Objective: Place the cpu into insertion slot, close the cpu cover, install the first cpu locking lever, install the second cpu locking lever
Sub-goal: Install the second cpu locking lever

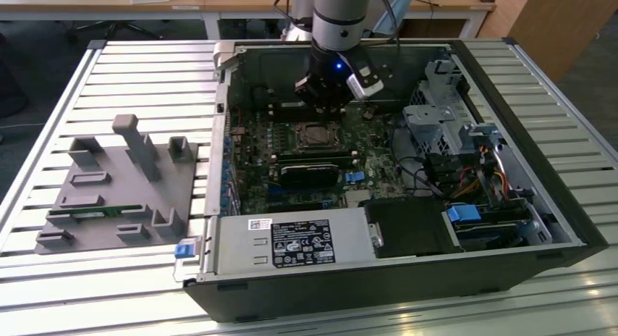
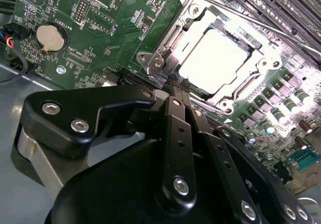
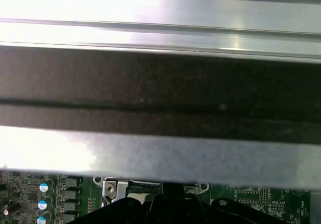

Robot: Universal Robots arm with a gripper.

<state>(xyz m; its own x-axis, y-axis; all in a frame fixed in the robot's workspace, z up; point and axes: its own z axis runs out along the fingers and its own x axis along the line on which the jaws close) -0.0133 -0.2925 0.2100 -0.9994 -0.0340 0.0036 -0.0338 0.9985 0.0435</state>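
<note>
The cpu [image 2: 213, 58] lies flat in the insertion slot [image 1: 314, 136], and its metal face glares bright in the second wrist view. The silvery cpu cover [image 2: 231, 91] lies down around it, framing the chip through its window. A thin lever rod [image 2: 261, 24] runs along the socket's edge on the memory-slot side. My gripper [image 2: 179, 89] hangs just off one corner of the socket, with the fingers [image 2: 173, 108] drawn together and nothing visible between them. In the exterior view the gripper [image 1: 325, 108] sits inside the open computer case, just beyond the socket.
Long memory slots [image 2: 281, 3] border the socket and a coin battery [image 2: 50, 37] sits on the board. A black card [image 1: 314, 166], power supply [image 1: 289, 242], drive cage [image 1: 435, 119] and cables crowd the case. A grey fixture [image 1: 116, 191] stands on the slatted table at the exterior view's left.
</note>
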